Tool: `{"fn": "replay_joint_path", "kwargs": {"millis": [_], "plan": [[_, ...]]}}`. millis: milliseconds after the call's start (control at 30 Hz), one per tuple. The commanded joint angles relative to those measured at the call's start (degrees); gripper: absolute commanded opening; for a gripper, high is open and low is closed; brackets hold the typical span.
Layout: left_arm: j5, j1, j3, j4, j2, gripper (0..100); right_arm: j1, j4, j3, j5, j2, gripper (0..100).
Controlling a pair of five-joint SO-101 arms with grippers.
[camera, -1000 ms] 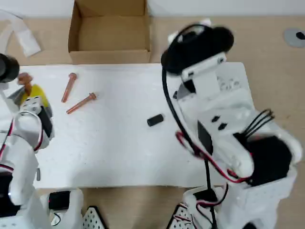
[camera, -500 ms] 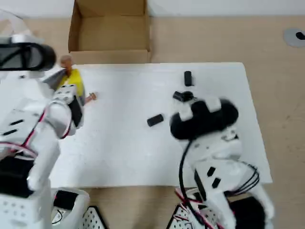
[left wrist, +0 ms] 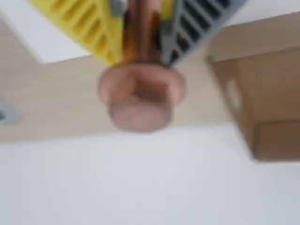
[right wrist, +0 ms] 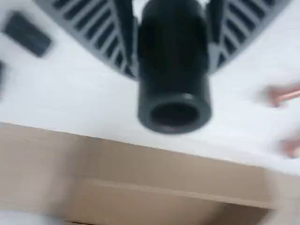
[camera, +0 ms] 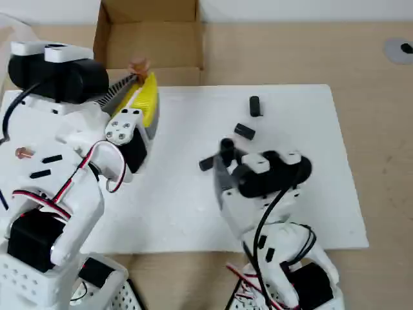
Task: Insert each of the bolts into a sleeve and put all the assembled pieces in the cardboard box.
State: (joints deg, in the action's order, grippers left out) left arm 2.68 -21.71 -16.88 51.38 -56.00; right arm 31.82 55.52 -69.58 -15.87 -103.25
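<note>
My left gripper [camera: 137, 76], with one yellow and one grey finger, is shut on a copper bolt [camera: 138, 66] just in front of the cardboard box [camera: 147, 70]. In the left wrist view the bolt's head [left wrist: 140, 96] points outward from the gripper [left wrist: 140, 51], with the box [left wrist: 265, 108] to one side. My right gripper [camera: 226, 154] is shut on a black sleeve [camera: 226, 146] over the middle of the white mat [camera: 181, 213]. The right wrist view shows the sleeve's open bore [right wrist: 174, 112] facing the camera between the grey fingers [right wrist: 93, 28].
Three loose black sleeves lie on the mat: one far [camera: 254, 105], one nearer [camera: 244, 131], one [camera: 206, 163] beside the right gripper. A bolt head [camera: 24, 153] peeks out at the left, behind the left arm. Blurred bolts [right wrist: 281, 96] lie off to the side.
The left arm has swung from the mat's left edge toward the box, carrying the bolt. The right arm has drawn back toward the mat's middle and now holds a sleeve.
</note>
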Motion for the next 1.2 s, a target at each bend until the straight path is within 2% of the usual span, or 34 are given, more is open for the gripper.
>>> {"fn": "replay_joint_path", "kwargs": {"millis": [0, 167, 367, 500, 767, 933, 1067, 1167], "plan": [[1.2, -3.6, 0.5, -2.5, -0.3, 1, 4.1, -3.3, 0.0, -1.1, -0.4, 0.9], [1.1, -7.9, 0.5, 0.7, -0.7, 1, 4.9, -5.7, 0.0, -1.1, -0.4, 0.9], [1.3, -10.4, -0.3, 5.5, -5.0, 1, 11.3, -5.7, -0.6, -1.1, -0.4, 0.9], [1.3, -10.9, -3.2, 5.8, -10.1, 1, 13.7, -5.9, -3.5, -1.1, -0.4, 0.9], [1.3, -10.9, -12.0, 5.5, -19.3, 1, 13.8, -11.6, -6.1, -0.8, -0.3, 0.9], [1.4, -10.9, -14.2, 5.2, -20.9, 1, 13.8, -11.6, -6.2, -0.8, -0.3, 0.9], [1.4, -11.0, -16.3, 0.1, -20.8, 1, 13.8, -11.6, -6.2, -0.7, -0.3, 0.9], [1.4, -11.1, -16.6, -0.9, -20.8, 1, 13.8, -11.3, -6.2, -0.7, -0.3, 0.9]]}}
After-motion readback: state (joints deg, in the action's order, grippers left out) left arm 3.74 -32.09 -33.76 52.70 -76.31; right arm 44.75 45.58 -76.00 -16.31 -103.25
